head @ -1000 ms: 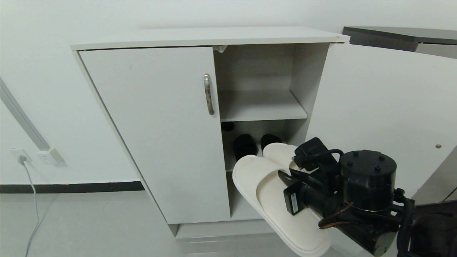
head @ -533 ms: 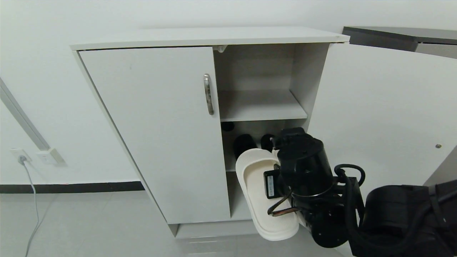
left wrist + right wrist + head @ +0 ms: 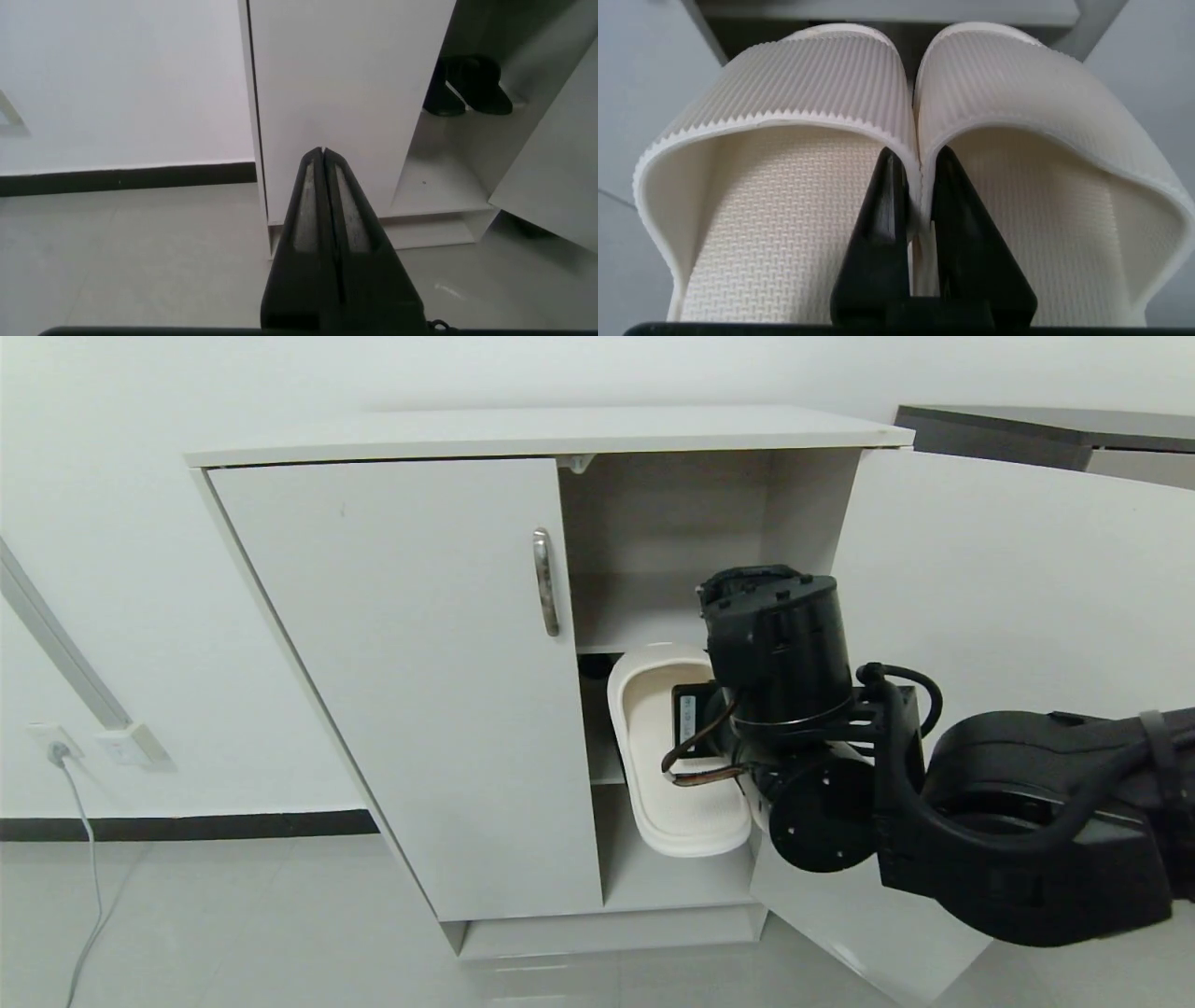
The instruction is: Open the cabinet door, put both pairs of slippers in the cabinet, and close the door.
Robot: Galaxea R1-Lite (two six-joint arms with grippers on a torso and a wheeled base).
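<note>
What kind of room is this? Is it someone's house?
Probably a plain indoor hallway or entry, though I can't be sure: a white two-door cabinet holds black slippers on a shelf, cream ribbed foam slippers hang at its opening, and a white wall socket is nearby.

White cabinet (image 3: 541, 434) with two doors: the left door (image 3: 401, 681) shut, the right door (image 3: 980, 616) swung wide open, showing shelves inside. A black pair of slippers (image 3: 472, 84) sits side by side on the lower shelf. A cream ribbed pair of slippers (image 3: 813, 140) hangs at the open right half, in front of the middle compartment, toes up towards the cabinet, heels low. Their inner walls are pinched together by the right gripper (image 3: 920, 173)
</note>
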